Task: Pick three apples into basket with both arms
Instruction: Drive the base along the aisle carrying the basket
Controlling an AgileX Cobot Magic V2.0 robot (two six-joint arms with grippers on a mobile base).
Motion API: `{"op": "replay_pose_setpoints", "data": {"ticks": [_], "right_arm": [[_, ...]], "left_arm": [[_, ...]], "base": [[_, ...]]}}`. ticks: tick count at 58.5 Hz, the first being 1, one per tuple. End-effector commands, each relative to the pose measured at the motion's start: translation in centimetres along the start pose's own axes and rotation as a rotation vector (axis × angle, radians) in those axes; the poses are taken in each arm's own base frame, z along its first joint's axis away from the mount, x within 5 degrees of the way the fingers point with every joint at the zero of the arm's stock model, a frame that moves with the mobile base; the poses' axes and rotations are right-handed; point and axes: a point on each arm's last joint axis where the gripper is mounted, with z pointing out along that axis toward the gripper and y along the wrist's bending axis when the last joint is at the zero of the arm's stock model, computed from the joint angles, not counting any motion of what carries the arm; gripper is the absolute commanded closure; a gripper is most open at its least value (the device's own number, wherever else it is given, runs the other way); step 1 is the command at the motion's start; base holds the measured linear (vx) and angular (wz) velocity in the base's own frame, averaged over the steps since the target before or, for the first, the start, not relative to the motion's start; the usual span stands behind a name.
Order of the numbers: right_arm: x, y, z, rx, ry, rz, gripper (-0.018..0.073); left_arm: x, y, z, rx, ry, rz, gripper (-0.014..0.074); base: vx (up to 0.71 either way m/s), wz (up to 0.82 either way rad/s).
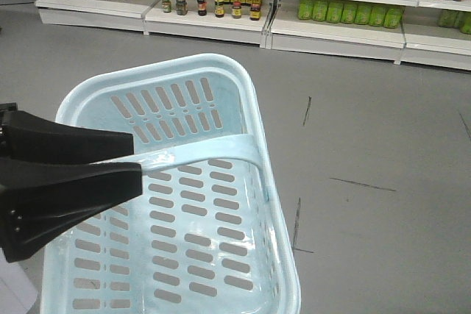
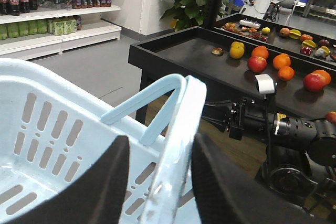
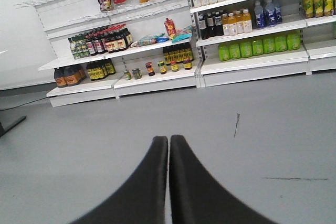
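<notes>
None of three apples (image 2: 306, 51) in basket (image 1: 254, 130) yet.
Clamped at the handle by left gripper (image 2: 160, 145), apparently to carry it level with the mouth upward; right gripper (image 3: 168, 142) pressed closed, empty, above bare floor; darker fruit well apart on black table (image 2: 184, 51).

Bright, even, diffuse light from overhead; casts only faint shadows on the grey floor (image 1: 383, 123). Glares white along the basket (image 2: 181, 124) handle in the left wrist view, shines in glossy patches inside it in the front view. Softens the edges of the near right hand (image 3: 168, 142); slightly blurs the far shelves (image 3: 252, 64).
</notes>
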Motion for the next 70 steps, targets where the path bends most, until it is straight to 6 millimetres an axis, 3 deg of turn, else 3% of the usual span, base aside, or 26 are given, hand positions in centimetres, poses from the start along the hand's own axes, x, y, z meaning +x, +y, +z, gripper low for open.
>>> {"op": "replay_pose_setpoints", "data": {"ticks": [1, 70], "right_arm": [[-0.27, 0.09, -0.03, -0.016, -0.072, -0.007, 0.0564], [-0.27, 0.09, -0.03, -0.016, -0.072, -0.007, 0.0564]], "left_arm": [[-0.82, -0.26, -0.33, -0.027, -0.017, 0.039, 0.0602], [-0.82, -0.26, -0.33, -0.027, -0.017, 0.039, 0.0602]], "base": [[0.23, -0.17], [0.24, -0.28]]}}
